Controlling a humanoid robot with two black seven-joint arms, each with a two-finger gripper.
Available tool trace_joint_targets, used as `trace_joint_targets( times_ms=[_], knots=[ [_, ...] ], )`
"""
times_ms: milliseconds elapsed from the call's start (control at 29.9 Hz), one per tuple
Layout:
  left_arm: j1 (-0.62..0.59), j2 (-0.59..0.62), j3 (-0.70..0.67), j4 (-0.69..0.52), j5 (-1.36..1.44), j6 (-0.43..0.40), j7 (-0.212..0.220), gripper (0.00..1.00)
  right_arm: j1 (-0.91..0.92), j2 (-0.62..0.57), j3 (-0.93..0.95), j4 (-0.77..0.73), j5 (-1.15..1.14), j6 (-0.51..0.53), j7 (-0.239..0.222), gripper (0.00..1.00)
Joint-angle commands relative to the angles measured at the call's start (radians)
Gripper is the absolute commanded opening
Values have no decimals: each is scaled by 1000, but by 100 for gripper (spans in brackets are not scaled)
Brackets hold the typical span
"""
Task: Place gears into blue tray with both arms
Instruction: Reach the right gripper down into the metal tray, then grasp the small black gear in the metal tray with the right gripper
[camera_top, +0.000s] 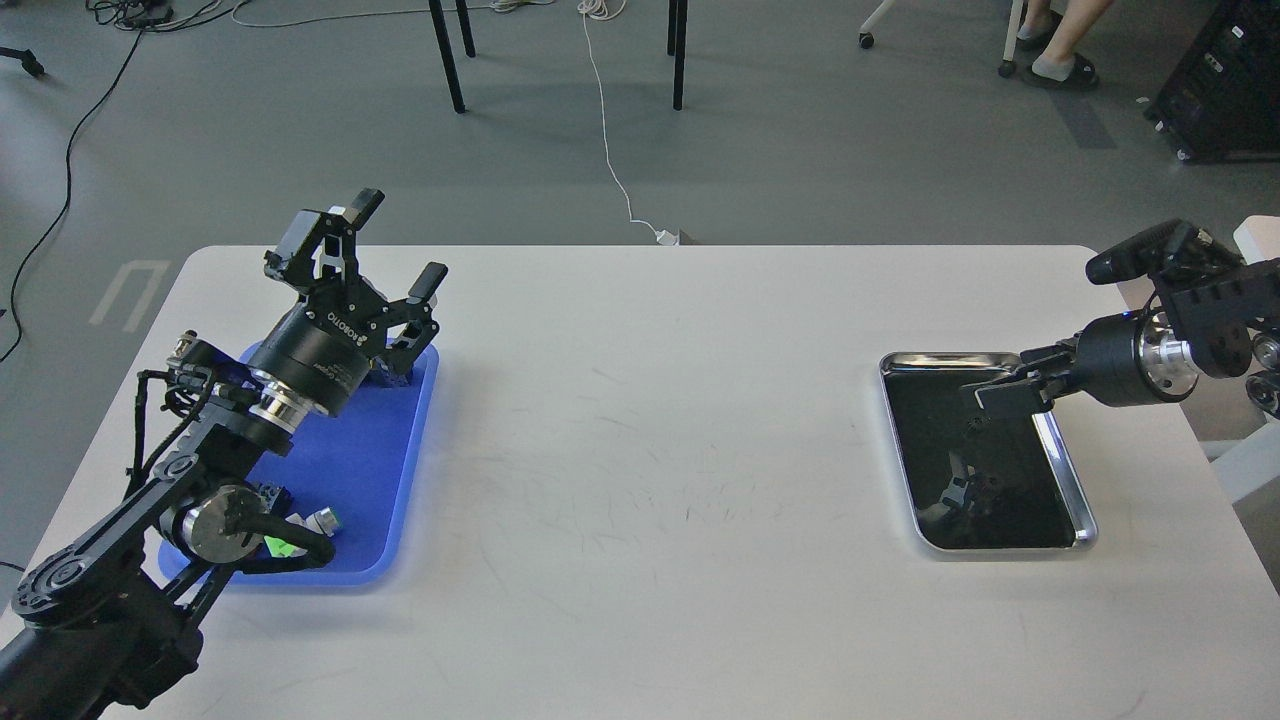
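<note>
The blue tray (352, 470) lies at the table's left. My left gripper (398, 243) hangs open above its far end, with nothing between its fingers. Two gears show as small dark wheels on the dark floor of the steel tray (1060, 450) at the right: one gear (975, 425) near the far end and another gear (990, 482) closer to me. My right gripper (1003, 393) reaches in from the right, over the steel tray's far end and still well above the far gear. It is seen side-on, so its fingers cannot be told apart.
Small push-button switches (322, 520) with green parts lie at the blue tray's near end, partly behind my left arm. The steel tray's floor mirrors my right gripper. Chair legs, cables and a seated person's feet are on the floor beyond the table.
</note>
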Motion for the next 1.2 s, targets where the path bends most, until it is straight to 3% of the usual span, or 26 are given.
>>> trace_joint_targets(
  times_ms=[0, 334, 602, 1171],
  knots=[
    [2, -2, 0, 1, 0, 1, 0, 98, 22, 55, -56, -53, -21, 0, 0, 94],
    [2, -2, 3, 1, 0, 1, 0, 98, 34, 134, -153, -172, -21, 0, 0, 91],
    [5, 3, 1, 1, 0, 1, -1, 98, 31, 162, -167, -217, -21, 0, 0, 65],
    [14, 21, -2, 0, 0, 1, -1, 98, 19, 239, -170, -283, -19, 0, 0, 65]
  ],
)
